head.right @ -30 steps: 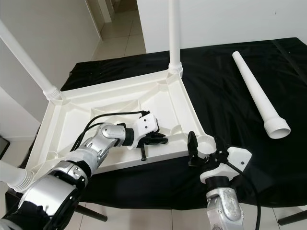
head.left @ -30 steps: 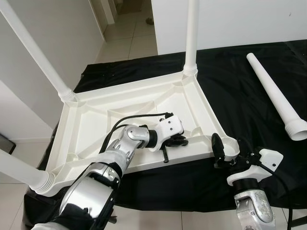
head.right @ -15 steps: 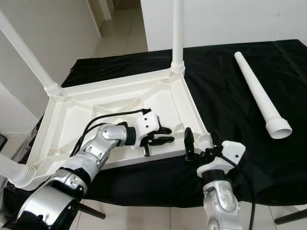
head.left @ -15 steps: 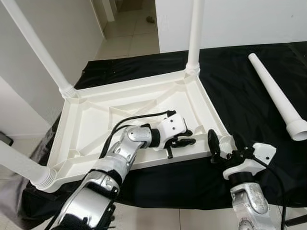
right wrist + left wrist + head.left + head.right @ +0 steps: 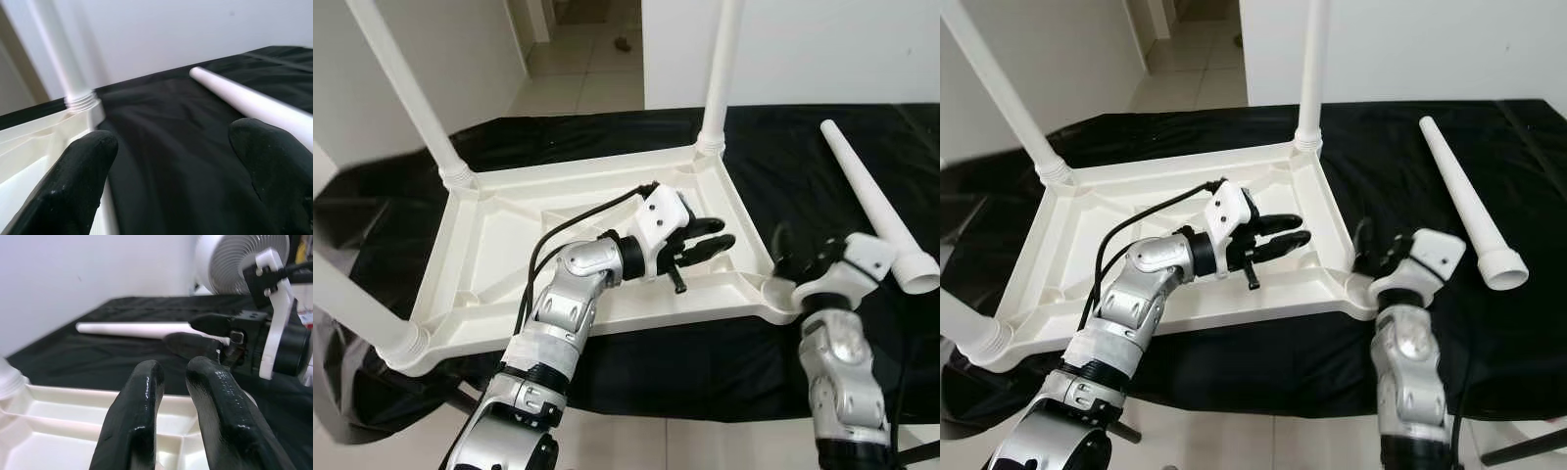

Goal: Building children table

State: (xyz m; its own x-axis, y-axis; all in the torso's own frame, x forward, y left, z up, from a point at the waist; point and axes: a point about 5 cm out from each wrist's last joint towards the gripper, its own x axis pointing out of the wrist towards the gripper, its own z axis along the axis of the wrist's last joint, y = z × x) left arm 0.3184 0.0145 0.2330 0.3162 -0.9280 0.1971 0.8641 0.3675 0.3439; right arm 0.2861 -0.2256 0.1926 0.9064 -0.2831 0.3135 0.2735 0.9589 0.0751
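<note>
Children's table top (image 5: 509,257), white plastic, lies upside down across the left and middle of the black-draped surface (image 5: 783,166), ribbed underside up. Three legs stand screwed into its corners: one at the far right corner (image 5: 720,69), one at the far left (image 5: 406,93), one at the near left (image 5: 352,318), all cut off by the picture's edge. The near right corner socket (image 5: 781,294) holds no leg. A fourth, loose leg (image 5: 876,201) lies near the right edge of the surface. The left tool (image 5: 705,242) hovers over the top's right half, fingers nearly pressed together, pinching nothing. The right tool (image 5: 793,262), spread wide, sits by the empty socket, blurred. Beyond are white walls and a tiled floor (image 5: 568,64).
</note>
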